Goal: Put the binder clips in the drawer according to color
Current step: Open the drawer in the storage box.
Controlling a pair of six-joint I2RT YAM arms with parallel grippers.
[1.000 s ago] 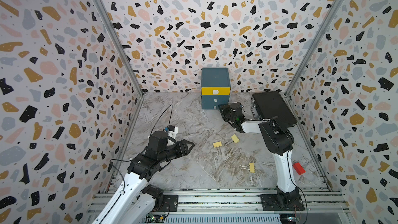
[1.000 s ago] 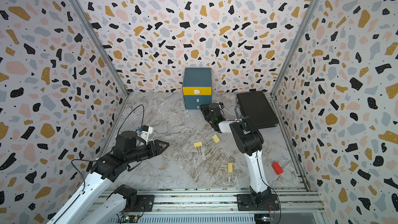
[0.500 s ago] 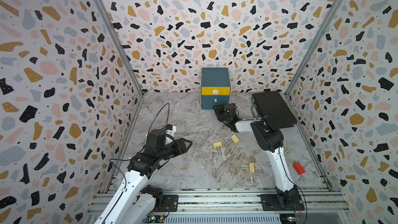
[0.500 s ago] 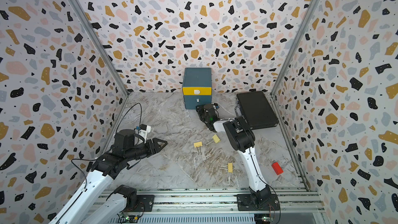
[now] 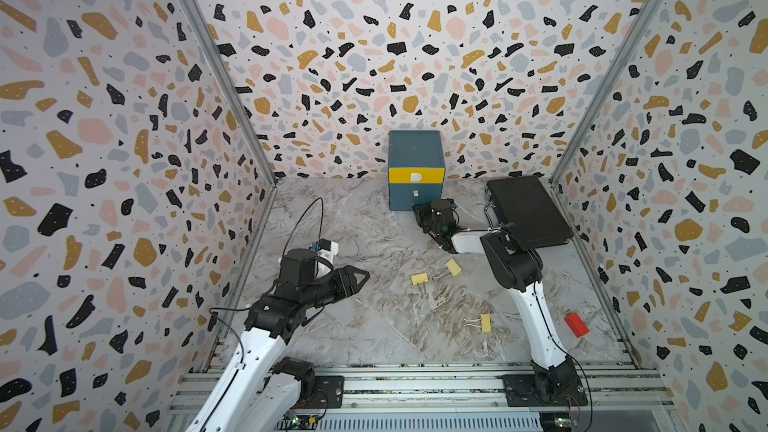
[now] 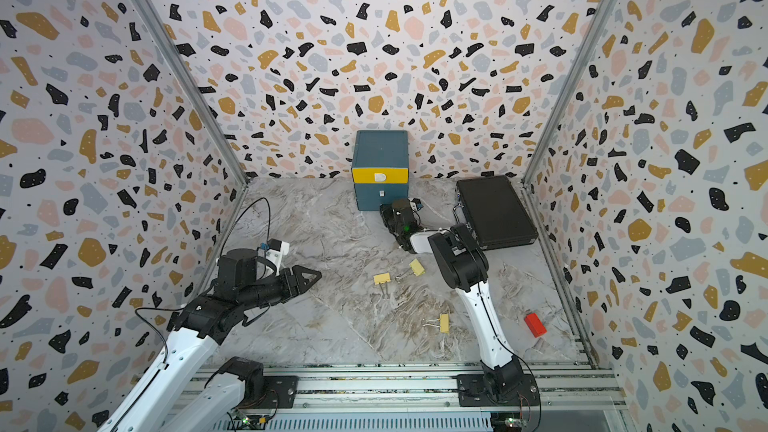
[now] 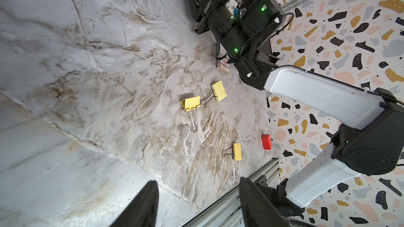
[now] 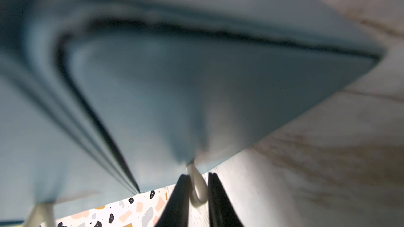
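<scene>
1. Three yellow clips (image 5: 419, 279) (image 5: 453, 267) (image 5: 485, 322) lie on the desk (image 5: 374, 347) between the two arms, in both top views. All are outside the chest of drawers (image 5: 415, 151).
2. Two clips sit just beside each other. In the left wrist view, the wire handle of one (image 7: 219, 90) reaches the body of the other (image 7: 192, 103). The third (image 7: 237, 151) lies apart from them, nearer the robot's base rail, with a red block (image 7: 266, 141) beyond it.
3. The chest of drawers stands against the back wall, with a yellow drawer (image 5: 415, 175) on top and teal fronts below.
4. The right arm (image 5: 515, 268) reaches low to the foot of the chest. In the right wrist view, the right jaws are nearly closed and pinch the white tab (image 8: 197, 189) of the bottom drawer (image 8: 196, 84).
5. The left arm (image 5: 291, 292) hovers over the left side of the desk. The left jaws stand wide apart and hold nothing.
6. A black case (image 5: 528, 209) lies flat to the right of the chest. A printed packet (image 7: 222, 66) lies on the desk under the right arm.
</scene>
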